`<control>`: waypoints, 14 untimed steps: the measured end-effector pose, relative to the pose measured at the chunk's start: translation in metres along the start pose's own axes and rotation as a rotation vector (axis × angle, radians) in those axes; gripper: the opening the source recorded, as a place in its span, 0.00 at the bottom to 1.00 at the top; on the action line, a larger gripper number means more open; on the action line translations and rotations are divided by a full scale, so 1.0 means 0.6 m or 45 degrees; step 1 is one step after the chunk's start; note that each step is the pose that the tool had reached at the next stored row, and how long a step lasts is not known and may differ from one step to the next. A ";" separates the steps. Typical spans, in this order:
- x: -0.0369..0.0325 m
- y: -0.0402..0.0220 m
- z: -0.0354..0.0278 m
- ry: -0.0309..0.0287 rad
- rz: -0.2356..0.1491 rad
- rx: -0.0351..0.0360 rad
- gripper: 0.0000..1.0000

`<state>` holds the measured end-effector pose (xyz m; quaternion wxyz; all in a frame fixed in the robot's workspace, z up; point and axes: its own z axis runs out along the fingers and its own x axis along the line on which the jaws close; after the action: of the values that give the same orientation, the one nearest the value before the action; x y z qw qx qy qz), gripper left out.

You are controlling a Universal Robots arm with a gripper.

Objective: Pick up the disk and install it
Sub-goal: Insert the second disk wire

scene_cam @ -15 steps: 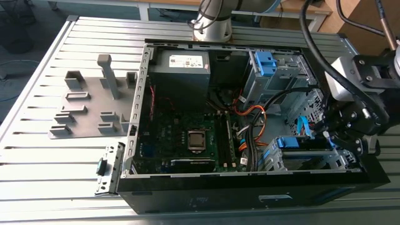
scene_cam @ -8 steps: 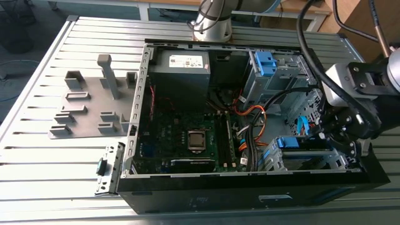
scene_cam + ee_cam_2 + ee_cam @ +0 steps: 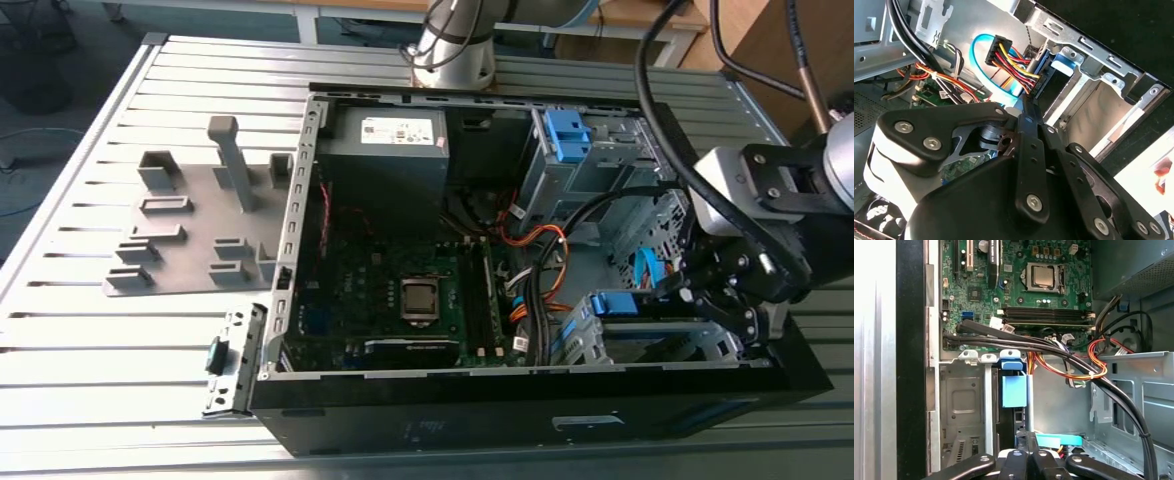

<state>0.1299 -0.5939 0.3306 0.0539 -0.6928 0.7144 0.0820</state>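
Slatted table, disk on edge in drive cage, long axis toward motherboard, claw pinched narrow.

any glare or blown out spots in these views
first wrist view: the table beside the case washes out to white, while the motherboard is evenly lit; second wrist view: the gripper sits dark against the lit case; exterior view: even light, dimmer inside the case.

The disk (blue-framed) apparently stands edge-on in the drive cage.
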 end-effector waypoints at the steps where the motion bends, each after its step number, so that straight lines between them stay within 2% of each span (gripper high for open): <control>1: 0.000 0.000 0.001 0.0002 0.000 -0.0005 0.11; 6: 0.002 -0.001 0.003 -0.0012 0.000 -0.0010 0.11; 8: 0.001 0.000 -0.003 -0.0048 0.000 -0.0011 0.11; 10: -0.002 0.000 -0.016 -0.0011 0.000 -0.0010 0.11; 14: -0.002 -0.004 -0.019 -0.0013 0.000 -0.0020 0.11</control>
<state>0.1330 -0.5947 0.3416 0.0537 -0.6928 0.7144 0.0829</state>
